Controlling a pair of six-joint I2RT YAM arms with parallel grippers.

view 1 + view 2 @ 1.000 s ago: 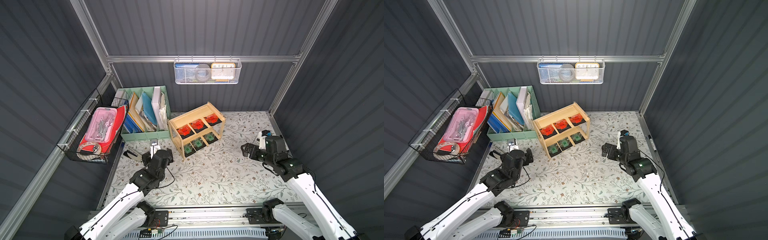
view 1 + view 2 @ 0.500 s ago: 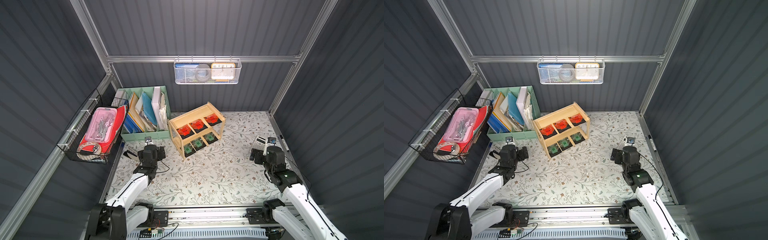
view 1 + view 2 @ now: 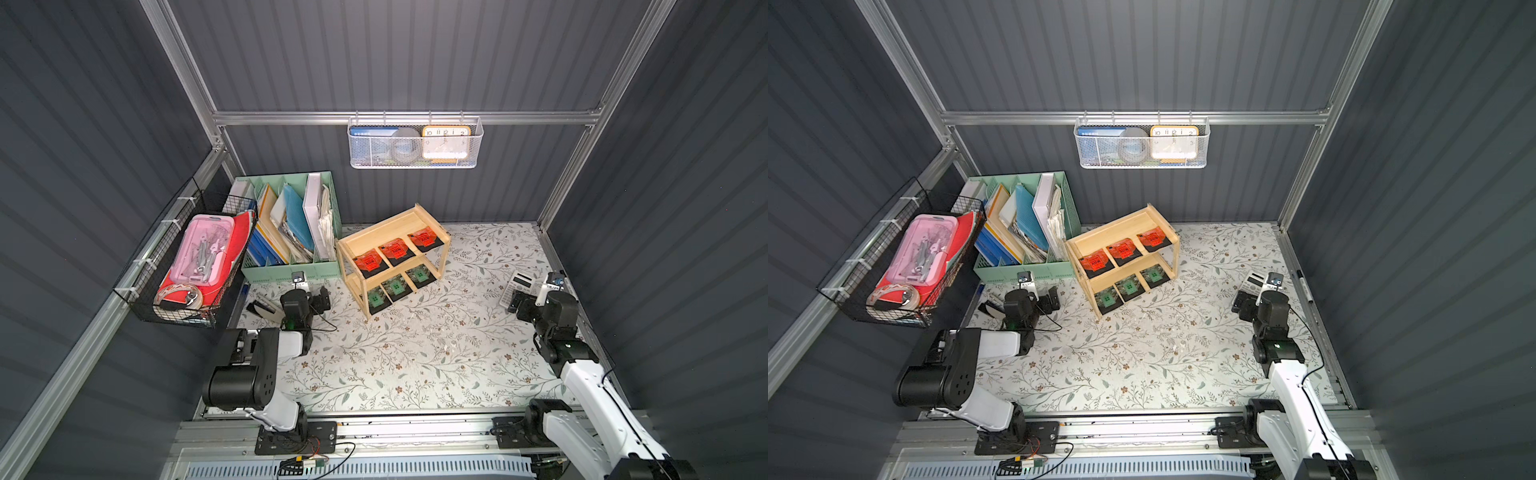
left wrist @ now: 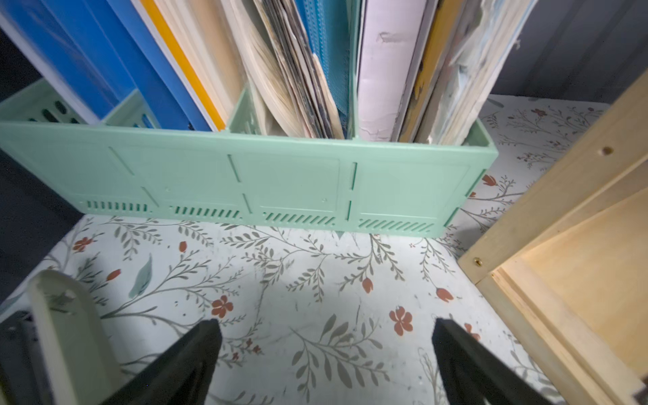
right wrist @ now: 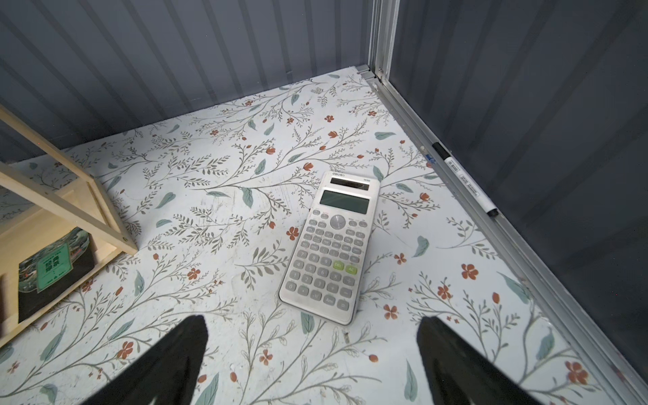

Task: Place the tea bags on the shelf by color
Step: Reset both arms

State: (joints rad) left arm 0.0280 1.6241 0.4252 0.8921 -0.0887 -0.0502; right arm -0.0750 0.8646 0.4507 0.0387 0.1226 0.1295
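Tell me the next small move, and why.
Probably just retreat to rest: the three orange tea bags lie on the top board of the shelf, the three green tea bags on its lower board, and the left gripper and right gripper stand open and empty.

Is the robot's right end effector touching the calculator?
Apart. In the right wrist view the right end effector is open, its fingers on either side of the calculator, with flowery mat showing between each finger and it.
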